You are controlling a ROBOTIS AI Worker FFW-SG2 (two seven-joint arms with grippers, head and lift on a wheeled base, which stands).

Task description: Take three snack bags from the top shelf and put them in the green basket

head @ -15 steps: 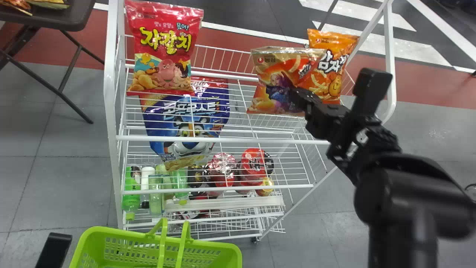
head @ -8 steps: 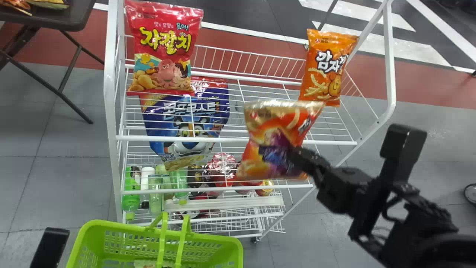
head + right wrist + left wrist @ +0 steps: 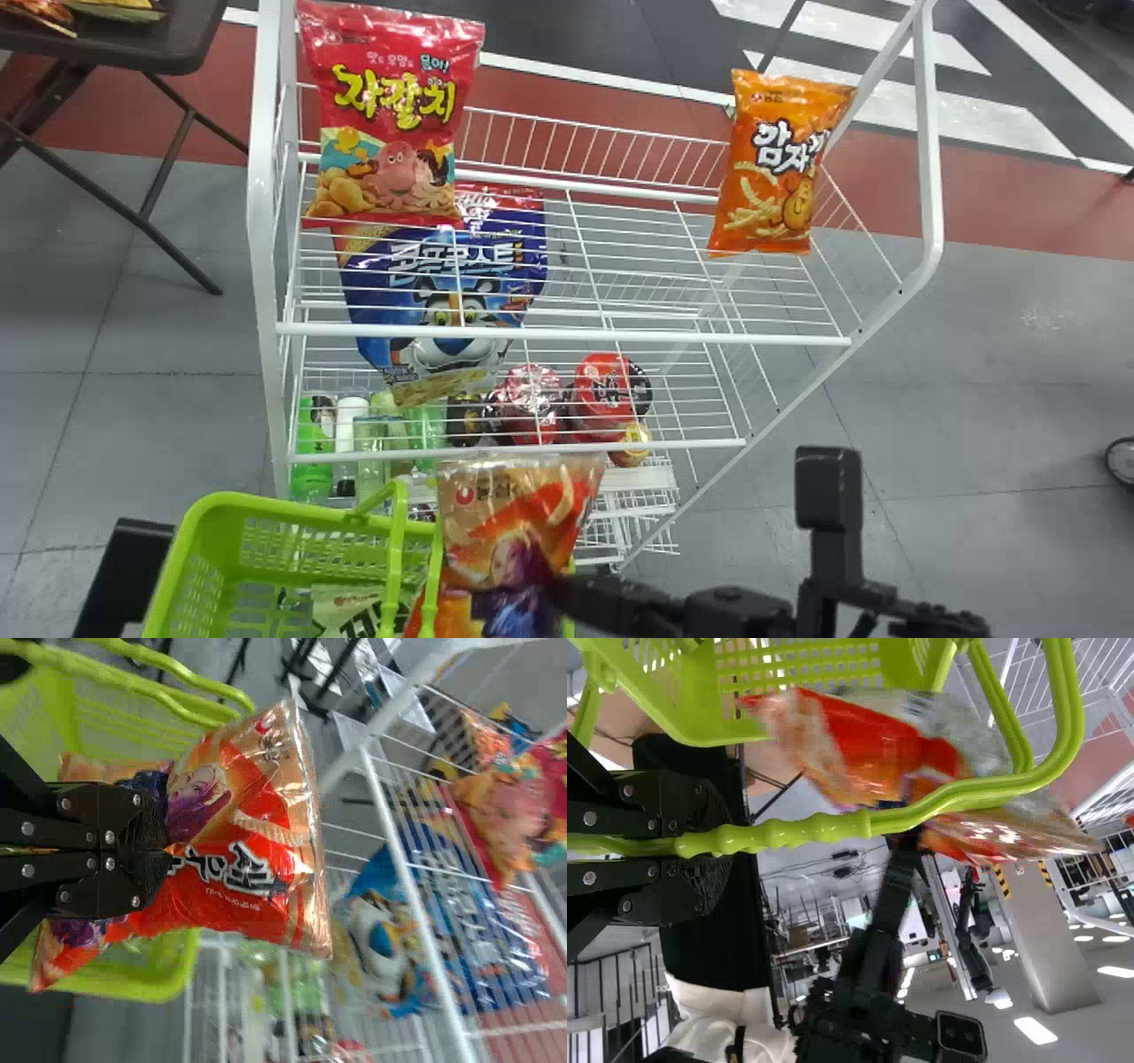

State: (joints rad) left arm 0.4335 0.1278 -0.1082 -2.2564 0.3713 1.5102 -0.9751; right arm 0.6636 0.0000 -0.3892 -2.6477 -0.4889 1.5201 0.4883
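Right gripper [image 3: 556,589]: fingers clamped on glossy, pillow-shaped snack bag [image 3: 509,523], bulging past their tips. Left gripper [image 3: 122,580]: fingers clamped around ridged plastic basket handle [image 3: 819,828].

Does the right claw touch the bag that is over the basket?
Touching. The right wrist view shows the right claw shut on the bag, pinching it between its fingers.

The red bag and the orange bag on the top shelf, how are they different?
The red bag looks wider, the orange bag narrower. The red bag is at the left end of the shelf, the orange bag at the right. Both have pictures and big writing.
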